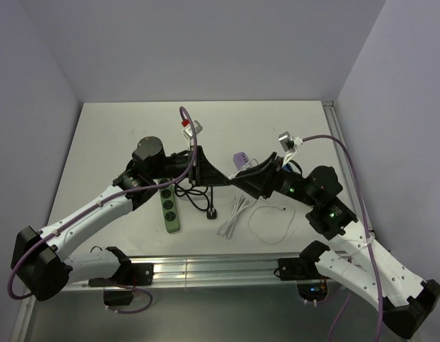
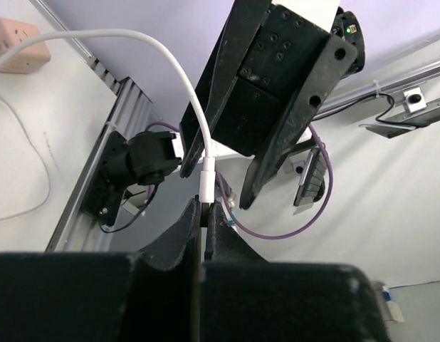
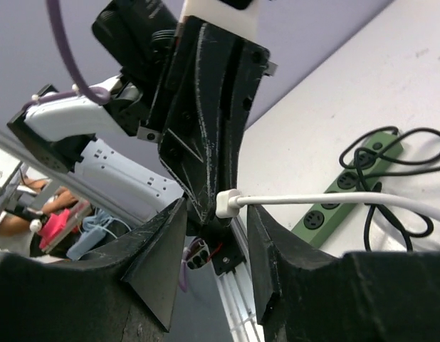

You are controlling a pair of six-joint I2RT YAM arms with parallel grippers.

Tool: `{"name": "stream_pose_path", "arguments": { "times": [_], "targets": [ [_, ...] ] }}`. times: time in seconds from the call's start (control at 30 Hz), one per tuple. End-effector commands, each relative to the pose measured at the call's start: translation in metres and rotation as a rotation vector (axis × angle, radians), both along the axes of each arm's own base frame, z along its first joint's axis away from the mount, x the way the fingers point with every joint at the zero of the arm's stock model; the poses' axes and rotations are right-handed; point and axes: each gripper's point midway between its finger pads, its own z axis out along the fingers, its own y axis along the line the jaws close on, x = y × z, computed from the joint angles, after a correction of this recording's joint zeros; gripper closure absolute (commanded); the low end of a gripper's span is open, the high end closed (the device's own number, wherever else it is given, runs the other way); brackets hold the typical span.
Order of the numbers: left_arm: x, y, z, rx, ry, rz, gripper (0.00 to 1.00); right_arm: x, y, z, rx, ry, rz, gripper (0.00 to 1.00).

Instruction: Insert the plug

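Gripping only the tip of the white connector point(image 2: 206, 187), the closed left pincer point(image 2: 203, 206) may lose it if the right pincer point(image 3: 216, 206), open on both sides of it, pushes sideways. The plug point(image 1: 241, 158) lies on the tabletop point(image 1: 106, 142) below them; a tight cable point(image 3: 334, 198) could drag it.
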Motion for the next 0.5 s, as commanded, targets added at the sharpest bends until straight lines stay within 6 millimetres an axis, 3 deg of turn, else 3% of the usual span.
{"name": "stream_pose_path", "arguments": {
  "times": [0.0,0.47],
  "targets": [
    [-0.0013,0.0013,0.0048,-0.007,-0.079,0.006,1.00,0.0082,-0.0098,0.0317,0.079,0.020,-0.094,0.55],
    [-0.0035,-0.0012,0.0013,-0.015,-0.076,-0.025,1.00,0.0135,-0.0030,0.0261,0.098,0.092,-0.080,0.64]
  ]
}}
